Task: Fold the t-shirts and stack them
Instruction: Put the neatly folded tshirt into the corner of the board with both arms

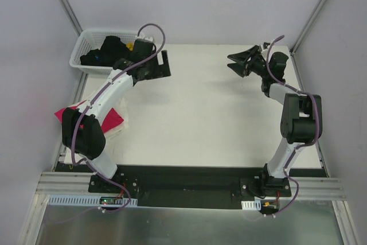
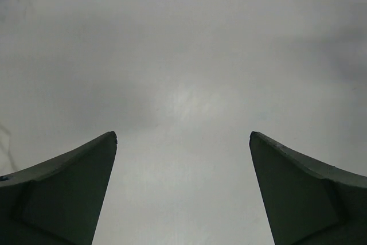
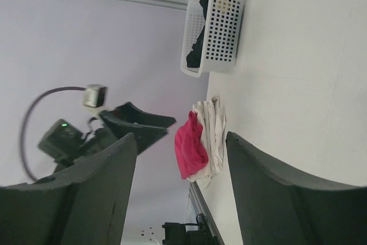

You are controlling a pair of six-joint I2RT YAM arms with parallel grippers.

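A bright magenta-red t-shirt (image 1: 110, 120) lies folded on top of a cream-white t-shirt (image 1: 119, 132) at the table's left edge, and the left arm partly covers both. From the right wrist view the magenta t-shirt (image 3: 192, 144) sits on the cream t-shirt (image 3: 213, 125) far off between my fingers. My left gripper (image 1: 160, 66) hovers beside the basket, wide open, and its own view (image 2: 183, 135) shows only a bare pale surface between the fingers. My right gripper (image 1: 236, 62) is at the back right, raised, open and holding nothing (image 3: 180, 136).
A white lattice basket (image 1: 83, 55) with dark clothes stands at the back left corner; the right wrist view shows the basket (image 3: 221, 27) too. Pale walls and metal posts enclose the table (image 1: 200, 119). Both arm bases sit on a black plate at the near edge.
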